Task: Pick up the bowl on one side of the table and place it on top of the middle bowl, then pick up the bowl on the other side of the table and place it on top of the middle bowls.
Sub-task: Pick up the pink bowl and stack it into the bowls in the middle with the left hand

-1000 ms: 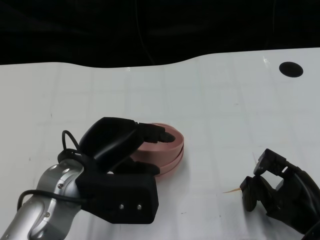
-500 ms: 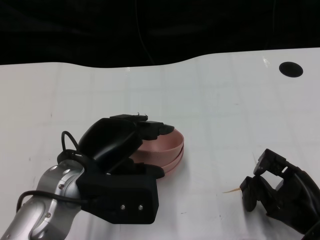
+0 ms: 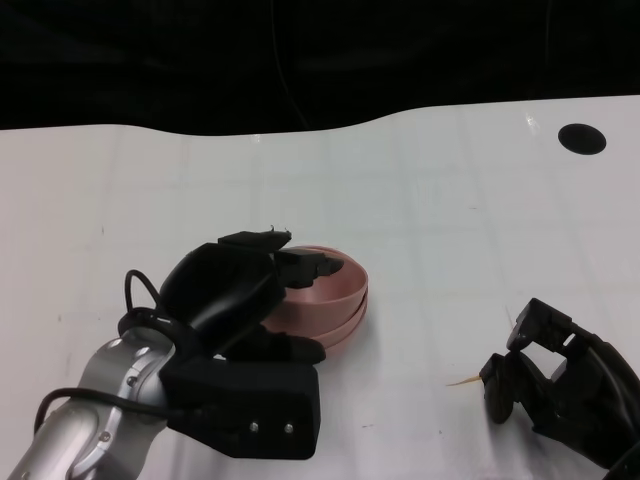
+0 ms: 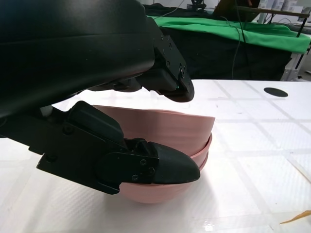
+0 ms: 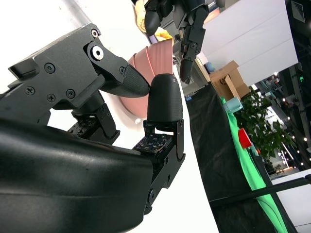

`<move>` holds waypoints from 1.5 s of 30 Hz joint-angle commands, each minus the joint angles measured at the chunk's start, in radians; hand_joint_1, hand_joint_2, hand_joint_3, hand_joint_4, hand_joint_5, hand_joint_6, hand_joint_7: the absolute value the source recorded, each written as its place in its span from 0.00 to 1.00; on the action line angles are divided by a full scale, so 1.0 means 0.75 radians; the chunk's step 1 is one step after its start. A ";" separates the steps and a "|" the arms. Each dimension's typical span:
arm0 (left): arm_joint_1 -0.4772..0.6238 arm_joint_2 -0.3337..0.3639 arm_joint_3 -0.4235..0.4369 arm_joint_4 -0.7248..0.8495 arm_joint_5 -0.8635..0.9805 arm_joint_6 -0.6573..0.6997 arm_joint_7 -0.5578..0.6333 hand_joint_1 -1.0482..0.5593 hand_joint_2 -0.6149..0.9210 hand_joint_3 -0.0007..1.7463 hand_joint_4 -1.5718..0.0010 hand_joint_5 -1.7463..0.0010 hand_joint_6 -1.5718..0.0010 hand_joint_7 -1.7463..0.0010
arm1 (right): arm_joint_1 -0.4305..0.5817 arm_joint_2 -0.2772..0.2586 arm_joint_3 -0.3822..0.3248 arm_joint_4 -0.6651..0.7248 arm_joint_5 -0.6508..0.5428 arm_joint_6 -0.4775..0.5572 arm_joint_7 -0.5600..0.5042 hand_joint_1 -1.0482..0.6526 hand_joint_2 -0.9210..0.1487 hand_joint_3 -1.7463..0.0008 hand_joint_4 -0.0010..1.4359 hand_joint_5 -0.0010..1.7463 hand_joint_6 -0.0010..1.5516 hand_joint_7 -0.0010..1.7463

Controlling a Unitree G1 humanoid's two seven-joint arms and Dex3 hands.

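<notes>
**Left robot hand open at the top pink bowl on the stack**

Where the white tabletop [image 3: 450, 200] runs closest to the camera, the two robot hands sit at the lower corners of the head view. At about five o'clock, the right robot hand [image 3: 555, 385] is held above the surface, its black fingers curled in with nothing held, well apart from the bowls. Just beside it, toward the middle, lies a thin pale sliver [image 3: 462, 382].

At about seven o'clock, the silver left forearm [image 3: 95, 420] rises into the left robot hand [image 3: 235, 295]. This hand is open around the near-left rim of the top pink bowl [image 3: 330, 285]: fingers reach over the rim into the bowl, and in the left wrist view the thumb [image 4: 155, 167] is beside the outer wall below.

Near the centre of the tabletop stands the stack of pink bowls [image 4: 194, 150], nested one inside another. The top bowl sits slightly tilted on those beneath.

Farther off, at about one o'clock, a round black hole [image 3: 581, 138] marks the tabletop near its far edge.
</notes>
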 commanded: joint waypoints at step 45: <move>0.013 0.033 -0.021 0.106 0.020 -0.062 0.245 0.08 1.00 0.35 1.00 1.00 0.86 0.99 | -0.007 -0.025 -0.035 0.000 0.016 -0.002 0.014 0.52 0.45 0.32 0.64 1.00 0.49 0.93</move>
